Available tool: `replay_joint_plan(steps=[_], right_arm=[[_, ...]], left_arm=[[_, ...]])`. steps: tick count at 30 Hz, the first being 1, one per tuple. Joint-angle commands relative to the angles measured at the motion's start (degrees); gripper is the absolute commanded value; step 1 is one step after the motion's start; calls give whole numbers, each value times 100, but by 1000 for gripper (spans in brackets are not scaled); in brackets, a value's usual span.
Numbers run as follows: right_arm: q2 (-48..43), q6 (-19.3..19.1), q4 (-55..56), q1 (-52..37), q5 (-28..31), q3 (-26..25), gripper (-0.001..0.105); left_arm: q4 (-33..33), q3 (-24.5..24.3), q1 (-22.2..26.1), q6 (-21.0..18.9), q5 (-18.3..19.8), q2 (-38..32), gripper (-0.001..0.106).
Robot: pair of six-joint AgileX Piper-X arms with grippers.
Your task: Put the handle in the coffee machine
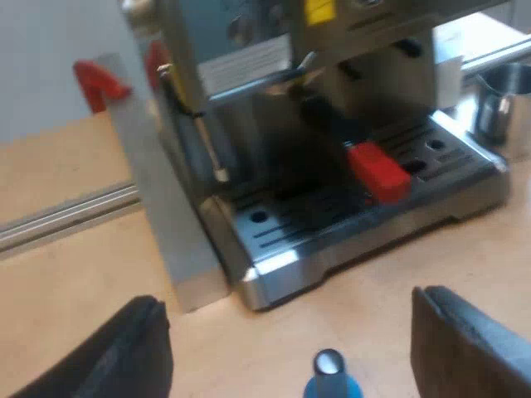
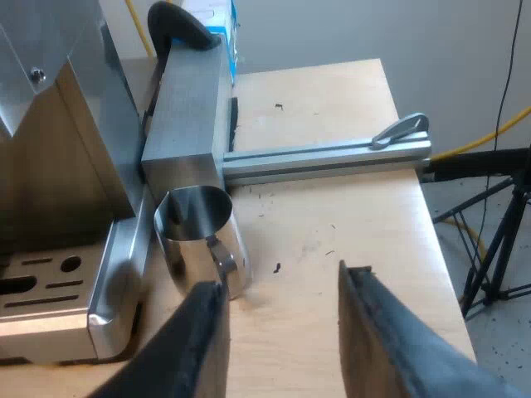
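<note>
Two grippers spread wide, empty, left gripper (image 1: 290, 323) facing holder (image 1: 375, 170) locked in machine (image 1: 278, 264), right gripper (image 2: 282, 300) near jug (image 2: 197, 225), yellow label (image 1: 319, 10) unreadable

Lab: plywood bench (image 2: 332, 99), aluminium rail (image 2: 315, 159), tripod (image 2: 502, 232).

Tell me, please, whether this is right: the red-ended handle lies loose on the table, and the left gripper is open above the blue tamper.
Not quite: in the left wrist view the handle sits in the espresso machine's front, over its drip tray. The left gripper is indeed open above the blue tamper.
</note>
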Motion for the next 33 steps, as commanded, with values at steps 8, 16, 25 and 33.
replay_joint_plan(steps=[8,16,25,33], right_arm=[[-257,-287,-680,-12,-4,979,34],[-257,-285,-677,-12,-15,1773,34],[-250,-271,-785,-12,-11,2191,34],[-250,-187,-784,-12,-11,2190,34]], left_arm=[[-1594,1369,-133,-1035,-569,-779,63],[-1629,2150,-280,-1035,-569,-769,63],[-1629,2750,-280,-1035,-569,-768,63],[-1801,2749,-362,-1024,-569,-757,63]])
